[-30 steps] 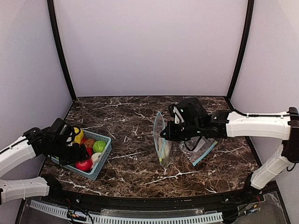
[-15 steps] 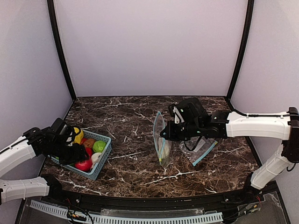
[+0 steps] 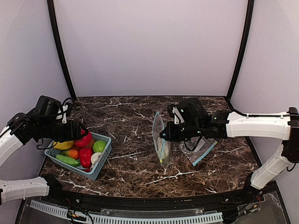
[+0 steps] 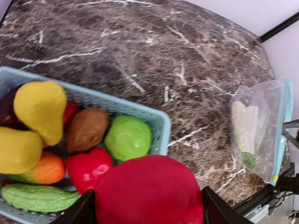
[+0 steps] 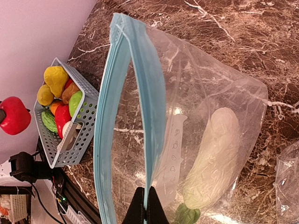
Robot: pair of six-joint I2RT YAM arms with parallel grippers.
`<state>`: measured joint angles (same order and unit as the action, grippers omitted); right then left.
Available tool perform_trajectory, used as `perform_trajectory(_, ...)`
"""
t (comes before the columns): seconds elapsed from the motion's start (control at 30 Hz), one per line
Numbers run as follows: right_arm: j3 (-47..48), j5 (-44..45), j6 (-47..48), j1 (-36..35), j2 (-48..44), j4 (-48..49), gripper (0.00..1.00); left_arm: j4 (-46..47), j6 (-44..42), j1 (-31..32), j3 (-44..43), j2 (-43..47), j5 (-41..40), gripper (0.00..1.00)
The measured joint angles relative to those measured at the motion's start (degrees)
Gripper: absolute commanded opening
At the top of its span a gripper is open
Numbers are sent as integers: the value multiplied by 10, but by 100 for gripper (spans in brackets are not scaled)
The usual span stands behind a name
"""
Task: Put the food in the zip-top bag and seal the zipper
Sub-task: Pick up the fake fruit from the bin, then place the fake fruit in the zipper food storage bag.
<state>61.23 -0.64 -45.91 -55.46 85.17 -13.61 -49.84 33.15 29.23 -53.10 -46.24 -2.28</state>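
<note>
My left gripper (image 3: 81,138) is shut on a round red toy fruit (image 3: 84,139) and holds it above the teal basket (image 3: 103,159). In the left wrist view the red fruit (image 4: 149,191) fills the space between the fingers (image 4: 77,212). My right gripper (image 3: 163,137) is shut on the blue zipper rim (image 5: 150,116) of the clear zip-top bag (image 3: 161,144) and holds it upright with its mouth open. A cream-white vegetable with a green end (image 5: 212,156) lies inside. The bag also shows in the left wrist view (image 4: 259,130), far right.
The basket (image 4: 161,122) holds yellow pears (image 4: 39,109), a brown piece (image 4: 86,129), a green one (image 4: 127,137), a red pepper (image 4: 88,168), an orange piece and a green cucumber. A second clear bag (image 3: 202,150) lies flat under the right arm.
My left gripper has risen out of the basket with the red fruit, up and toward the back left. The right arm and the bag have stayed put.
</note>
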Motion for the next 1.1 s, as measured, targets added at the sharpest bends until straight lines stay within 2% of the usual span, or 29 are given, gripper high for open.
perform_trajectory(0.1,0,-10,8,0,0,1,0,53,-4,19,-7,-12,40,61)
perform_trajectory(0.23,0,-20,17,0,0,3,0,135,-3,97,-33,-59,53,61)
perform_trajectory(0.37,0,-27,23,0,0,3,0,233,-3,177,-77,-150,63,60)
perform_trajectory(0.5,0,-35,25,0,0,3,0,320,-4,222,-117,-250,79,58)
perform_trajectory(0.7,0,-43,32,0,0,3,0,407,-2,241,-172,-358,102,57)
perform_trajectory(0.87,0,-43,37,0,0,3,0,460,6,241,-173,-394,113,55)
perform_trajectory(1.1,0,-43,39,0,0,2,0,468,7,241,-172,-414,99,55)
